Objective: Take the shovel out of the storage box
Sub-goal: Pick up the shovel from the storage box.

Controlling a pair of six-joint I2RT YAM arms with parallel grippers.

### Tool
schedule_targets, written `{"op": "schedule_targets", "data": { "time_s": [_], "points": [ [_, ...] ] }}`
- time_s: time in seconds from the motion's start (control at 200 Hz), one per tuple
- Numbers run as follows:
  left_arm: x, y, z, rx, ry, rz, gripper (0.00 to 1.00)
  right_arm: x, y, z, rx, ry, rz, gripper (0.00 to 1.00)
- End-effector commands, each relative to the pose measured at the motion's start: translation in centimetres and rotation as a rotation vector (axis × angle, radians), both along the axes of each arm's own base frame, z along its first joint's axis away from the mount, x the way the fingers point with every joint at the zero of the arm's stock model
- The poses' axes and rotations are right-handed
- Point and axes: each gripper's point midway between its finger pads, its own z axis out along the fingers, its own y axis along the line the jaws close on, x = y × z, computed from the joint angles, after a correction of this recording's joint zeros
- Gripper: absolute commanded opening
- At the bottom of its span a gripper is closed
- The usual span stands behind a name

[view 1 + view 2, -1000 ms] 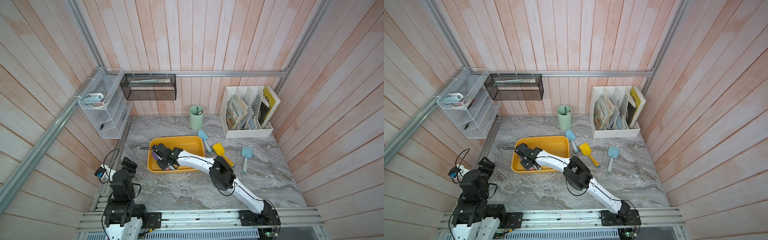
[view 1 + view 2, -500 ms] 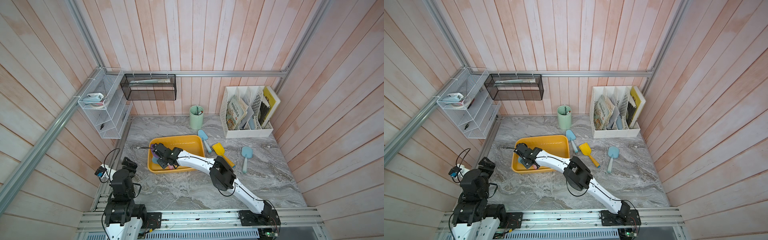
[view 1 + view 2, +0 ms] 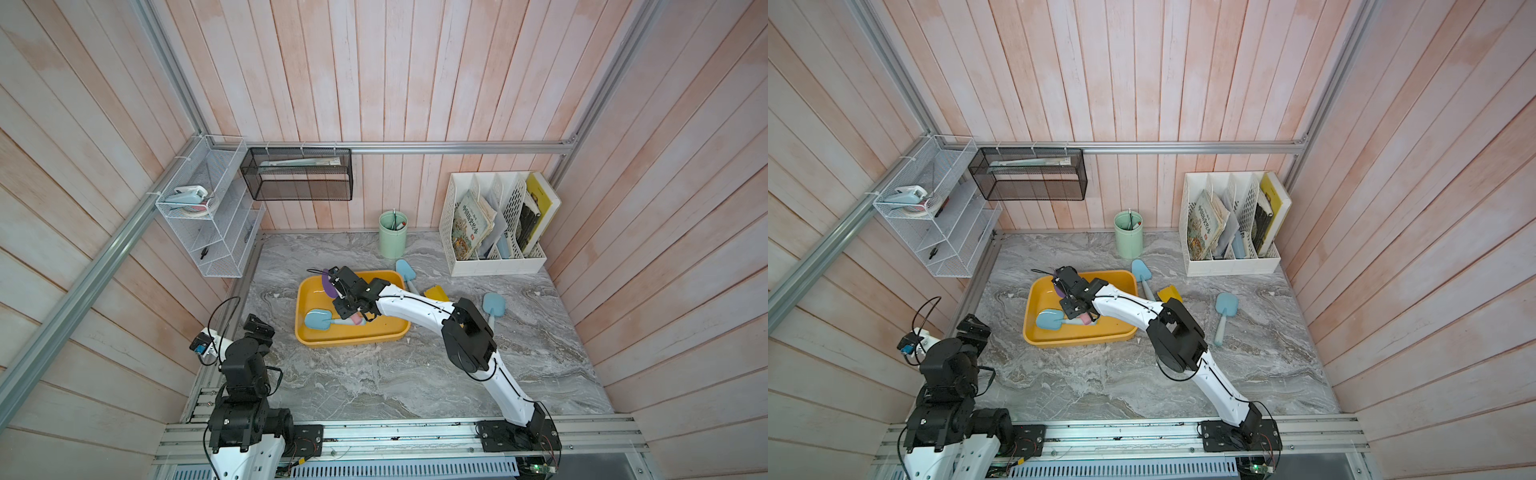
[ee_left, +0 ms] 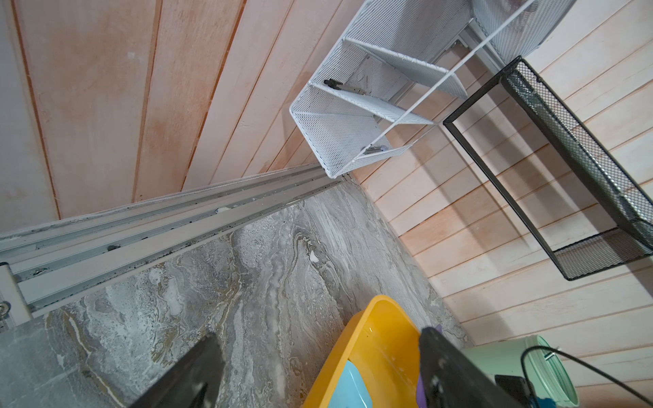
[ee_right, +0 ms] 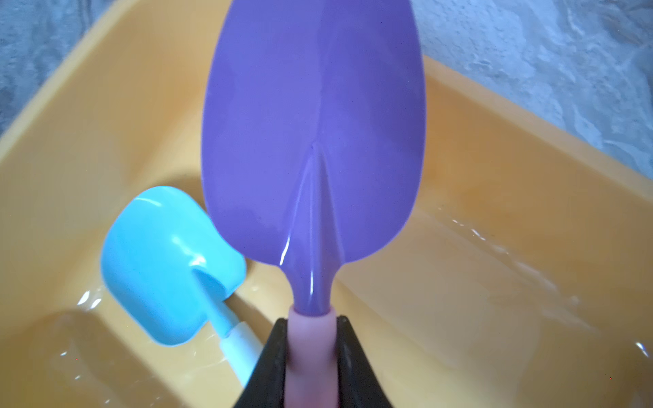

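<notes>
The right jaws clench the pink handle of the purple shovel (image 5: 314, 141), its blade running straight out from them toward the far-left corner of the box (image 3: 353, 341) — raised over it, not yet clear — while the left jaws, parted, idle at near left.

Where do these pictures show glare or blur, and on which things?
Right wrist view: thin glare streaks on the neck of the purple shovel, bright spots on the storage box floor, right gripper soft. Left wrist view: left gripper out of focus, white mesh shelf sharp.
</notes>
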Motion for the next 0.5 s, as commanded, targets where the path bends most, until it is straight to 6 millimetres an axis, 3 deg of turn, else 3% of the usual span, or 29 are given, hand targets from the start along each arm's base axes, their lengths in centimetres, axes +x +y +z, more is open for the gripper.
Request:
{"op": "schedule_targets", "data": {
  "time_s": [0.0, 0.075, 0.215, 0.365, 0.495],
  "points": [
    [-0.4, 0.3, 0.6, 0.02, 0.004, 0.013, 0.9, 0.8, -2.4, 1.4, 0.009, -0.023, -0.066, 0.02],
    [-0.3, 0.2, 0.5, 0.016, 0.003, 0.011, 0.9, 1.6, -4.6, 3.1, 0.039, -0.049, -0.106, 0.02],
    [-0.1, 0.1, 0.0, 0.007, 0.005, 0.006, 0.9, 2.6, -9.6, 8.3, 0.085, -0.115, -0.2, 0.0],
    [0.3, -0.1, -0.7, -0.01, 0.005, -0.006, 0.9, 1.7, -15.0, 14.4, 0.124, -0.238, -0.29, 0.0],
    [0.7, -0.3, -1.0, -0.02, 0.013, -0.017, 0.9, 0.7, -21.6, 16.0, 0.107, -0.262, -0.428, 0.0]
  ]
}}
